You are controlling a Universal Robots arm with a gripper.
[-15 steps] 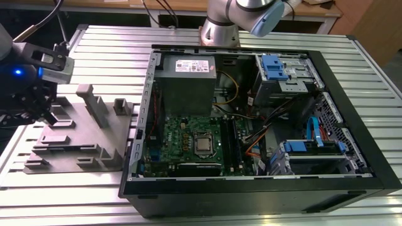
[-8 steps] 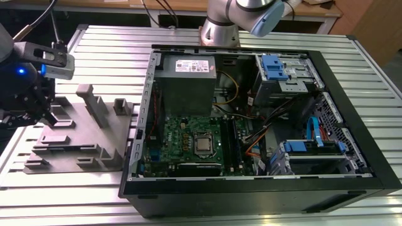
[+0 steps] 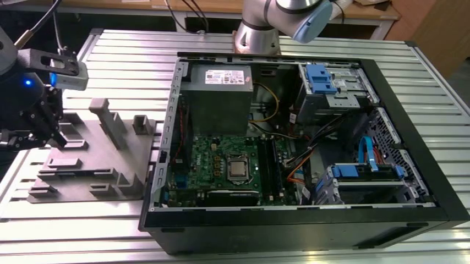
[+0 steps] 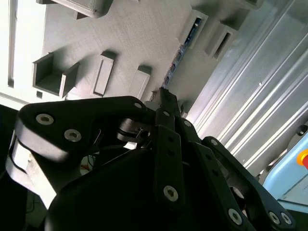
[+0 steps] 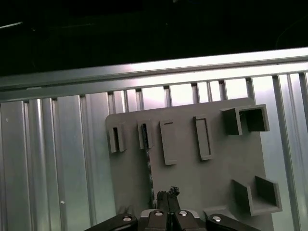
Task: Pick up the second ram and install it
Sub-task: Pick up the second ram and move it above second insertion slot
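Observation:
The second ram (image 5: 148,163) stands on edge in a slotted holder on the grey fixture plate (image 5: 216,163). It appears as a thin dark strip; in the second wrist view the ram (image 4: 180,53) shows small chips along its side. My gripper (image 3: 59,140) hangs over this plate at the exterior view's left. In both wrist views the fingertips (image 5: 166,195) are pressed together just beside the near end of the ram, slightly off its line. I see nothing between the fingers (image 4: 166,98).
An open black computer case (image 3: 294,231) lies at the exterior view's right, with the green motherboard (image 3: 213,159), long black memory slots (image 3: 268,165) and grey power supply (image 3: 217,93) inside. The fixture plate (image 3: 88,181) carries raised blocks and pockets. The ribbed metal table (image 3: 74,231) lies underneath.

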